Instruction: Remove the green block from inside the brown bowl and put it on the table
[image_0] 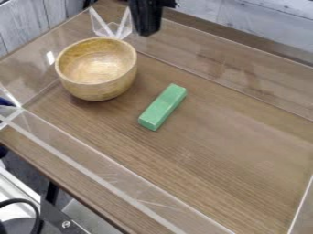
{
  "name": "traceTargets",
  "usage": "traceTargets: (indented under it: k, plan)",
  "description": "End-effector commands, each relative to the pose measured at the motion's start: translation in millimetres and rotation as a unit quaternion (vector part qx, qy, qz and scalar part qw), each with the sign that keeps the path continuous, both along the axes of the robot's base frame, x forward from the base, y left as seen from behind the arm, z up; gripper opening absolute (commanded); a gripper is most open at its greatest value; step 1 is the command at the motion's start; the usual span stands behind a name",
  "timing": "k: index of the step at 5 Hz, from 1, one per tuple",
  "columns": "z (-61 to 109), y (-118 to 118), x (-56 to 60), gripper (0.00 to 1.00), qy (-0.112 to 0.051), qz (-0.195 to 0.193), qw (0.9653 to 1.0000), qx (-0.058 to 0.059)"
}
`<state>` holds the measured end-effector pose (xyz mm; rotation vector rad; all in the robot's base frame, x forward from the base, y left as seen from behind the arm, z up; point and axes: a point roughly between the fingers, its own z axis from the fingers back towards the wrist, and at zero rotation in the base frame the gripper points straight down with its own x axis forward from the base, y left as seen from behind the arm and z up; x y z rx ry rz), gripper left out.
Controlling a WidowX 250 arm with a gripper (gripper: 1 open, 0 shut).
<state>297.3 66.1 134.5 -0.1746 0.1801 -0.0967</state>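
Note:
The green block (163, 107) lies flat on the table (221, 146), just right of the brown bowl (97, 67) and apart from it. The bowl stands upright at the back left with nothing inside it. My gripper (148, 30) hangs at the top of the view, above and behind the bowl's right rim, pointing down. Its dark fingers are pressed together and hold nothing. The arm above it is cut off by the frame's edge.
Low clear acrylic walls (73, 151) run round the tabletop, with a corner joint at the left (10, 108). A clear acrylic piece (110, 26) stands behind the bowl. Grey boards lie beyond the back wall.

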Motion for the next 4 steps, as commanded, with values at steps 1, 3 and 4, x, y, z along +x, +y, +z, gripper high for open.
traceTargets:
  k: [1, 3, 4]
  plan:
    - [8.2, -10, 13.7, 0.0, -0.01, -0.003, 0.9999, -0.006]
    - [-38.7, -38, 15.7, 0.0, 0.015, -0.033, 0.9992, -0.016]
    - [-54.3, -43, 15.3, 0.0, 0.022, -0.036, 0.9989, -0.018]
